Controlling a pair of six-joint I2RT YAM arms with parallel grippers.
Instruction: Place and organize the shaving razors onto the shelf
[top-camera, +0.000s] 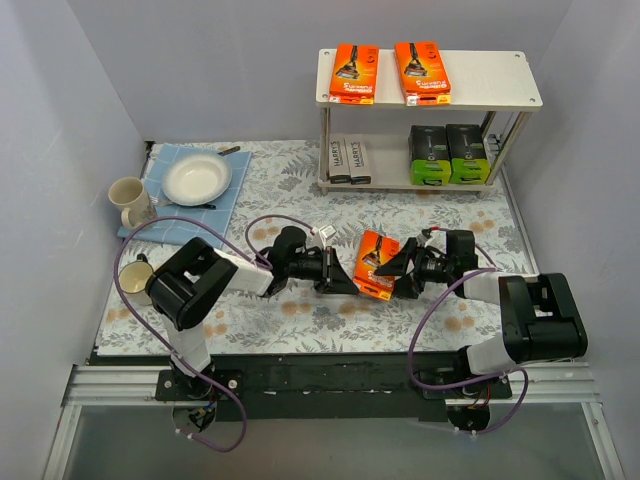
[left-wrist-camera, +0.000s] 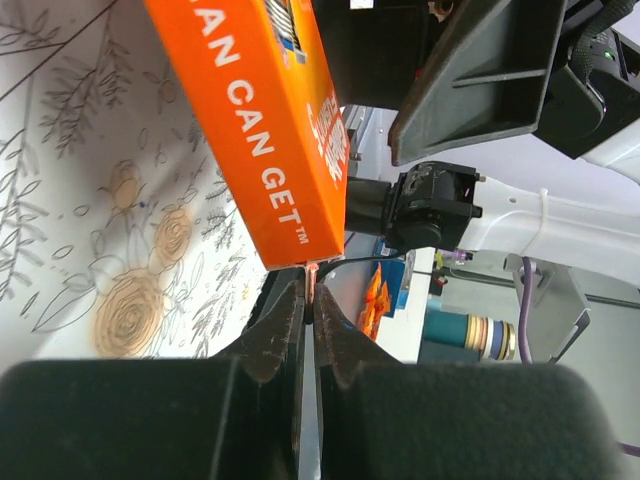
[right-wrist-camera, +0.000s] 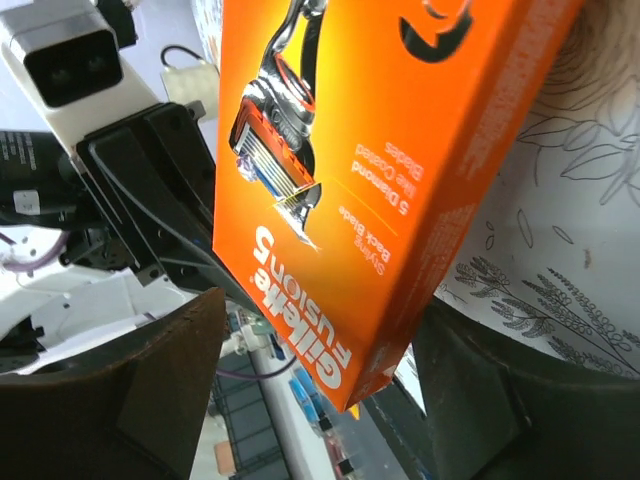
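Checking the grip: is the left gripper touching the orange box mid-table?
Touching. The left wrist view shows the left gripper shut on the thin edge of the orange box.

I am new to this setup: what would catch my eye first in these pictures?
A bright orange razor box is held tilted mid-table, the left gripper pinching its edge and the right gripper flanking it. Behind, the shelf carries two more orange boxes on top, grey boxes and black-green boxes below.
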